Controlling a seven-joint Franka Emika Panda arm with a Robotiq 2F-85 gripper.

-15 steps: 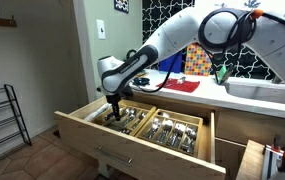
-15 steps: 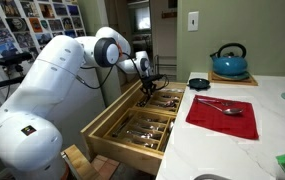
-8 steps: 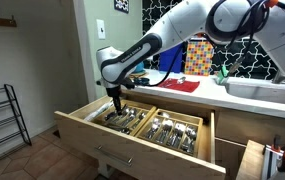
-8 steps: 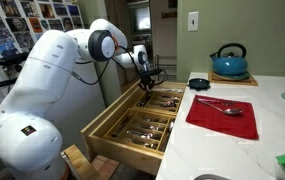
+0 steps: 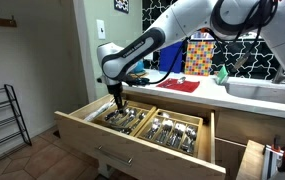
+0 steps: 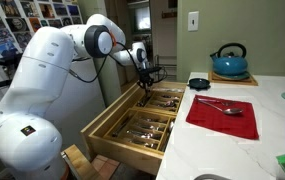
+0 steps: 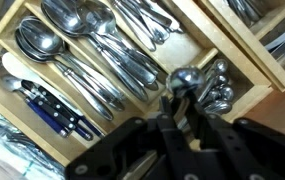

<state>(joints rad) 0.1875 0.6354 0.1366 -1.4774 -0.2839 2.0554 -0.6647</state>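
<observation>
Since a second ago gripper [image 5: 115,94] rose, stood above left compartment of open drawer [image 5: 92,135]. Jaws pinched spoon [image 7: 185,79] by handle, bowl clear above remaining spoons [image 7: 102,50]. Lift-out judged done, grip apparently firm.

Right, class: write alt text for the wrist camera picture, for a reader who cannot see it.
The gripper holds a spoon upright above an open wooden cutlery drawer. Below it, compartments hold rows of loose spoons and a few blue-handled knives.
</observation>
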